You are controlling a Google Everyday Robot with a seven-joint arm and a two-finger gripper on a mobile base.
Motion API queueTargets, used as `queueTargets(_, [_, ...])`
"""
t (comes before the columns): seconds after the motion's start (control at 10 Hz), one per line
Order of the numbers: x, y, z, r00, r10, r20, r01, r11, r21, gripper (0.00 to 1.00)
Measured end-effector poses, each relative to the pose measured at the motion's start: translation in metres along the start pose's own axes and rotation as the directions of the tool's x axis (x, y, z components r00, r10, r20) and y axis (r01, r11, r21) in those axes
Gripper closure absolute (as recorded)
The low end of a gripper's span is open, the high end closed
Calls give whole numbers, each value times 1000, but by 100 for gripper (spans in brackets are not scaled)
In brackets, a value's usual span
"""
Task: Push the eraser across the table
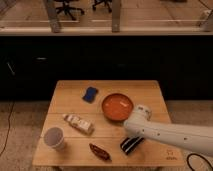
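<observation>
The eraser (pixel 131 145), a small black block with thin white stripes, lies near the front edge of the light wooden table (pixel 65 97), right of centre. My white arm reaches in from the right. The gripper (pixel 134 135) sits at the arm's end just above and against the eraser's far side, mostly hidden by the arm.
An orange bowl (pixel 118 106) stands behind the gripper. A blue pad (pixel 90 94) lies at the back centre. A wrapped packet (pixel 78 123), a white cup (pixel 54 137) and a dark red-brown wrapper (pixel 99 151) lie to the left. A logo mark (pixel 171 156) is at the front right corner.
</observation>
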Motion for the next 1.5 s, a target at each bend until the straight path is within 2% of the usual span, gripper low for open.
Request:
queueTargets(0.5, [7,11,1,1000,30,-1,-30,1000,-9,98])
queueTargets(1.5, [12,34,4,995,92,23,-92,995,-32,98])
